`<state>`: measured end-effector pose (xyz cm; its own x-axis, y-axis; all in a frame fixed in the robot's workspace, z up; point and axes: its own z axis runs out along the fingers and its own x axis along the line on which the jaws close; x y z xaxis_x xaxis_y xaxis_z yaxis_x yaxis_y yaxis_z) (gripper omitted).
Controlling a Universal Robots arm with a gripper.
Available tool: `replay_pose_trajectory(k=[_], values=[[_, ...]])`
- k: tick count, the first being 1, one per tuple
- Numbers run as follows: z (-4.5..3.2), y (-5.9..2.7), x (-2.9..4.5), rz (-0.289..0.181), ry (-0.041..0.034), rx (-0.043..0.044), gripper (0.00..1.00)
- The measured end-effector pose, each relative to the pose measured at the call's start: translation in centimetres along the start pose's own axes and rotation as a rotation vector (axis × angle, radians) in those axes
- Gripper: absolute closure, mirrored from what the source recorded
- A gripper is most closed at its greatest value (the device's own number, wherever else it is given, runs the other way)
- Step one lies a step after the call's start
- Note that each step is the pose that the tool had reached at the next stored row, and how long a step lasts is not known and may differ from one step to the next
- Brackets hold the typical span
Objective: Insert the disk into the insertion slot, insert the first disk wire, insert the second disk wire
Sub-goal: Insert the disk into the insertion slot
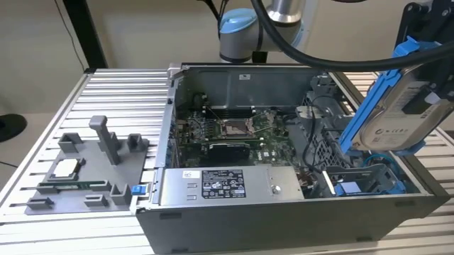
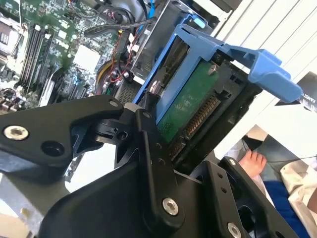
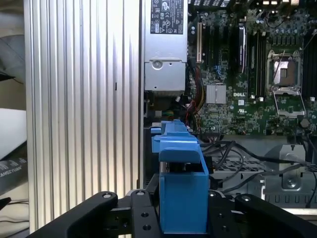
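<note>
— From where is the scene taken in the exterior view?
— The open computer case (image 1: pixel 284 218) is looked down on from above, at an angle and some way off; the grooved table (image 1: pixel 120 101) around it is taken in.
— And the wrist views?
— The disk (image 3: pixel 181 198) is seen edge-on and very near in the first wrist view, and obliquely from its board side in the second wrist view. The motherboard (image 3: pixel 233 119) is shared by all three.

The disk (image 2: pixel 195 96), green board side visible, in the grip of the black tool (image 2: pixel 181 141), motherboard (image 2: pixel 44 54) beyond.
</note>
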<state>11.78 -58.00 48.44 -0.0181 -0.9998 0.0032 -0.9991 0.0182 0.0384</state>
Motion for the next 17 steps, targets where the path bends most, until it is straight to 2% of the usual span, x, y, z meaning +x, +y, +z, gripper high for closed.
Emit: replay_pose_trajectory(k=[17], values=[[0.72,-0.06,-0.01,0.000,0.0002,0.0001,1.00]])
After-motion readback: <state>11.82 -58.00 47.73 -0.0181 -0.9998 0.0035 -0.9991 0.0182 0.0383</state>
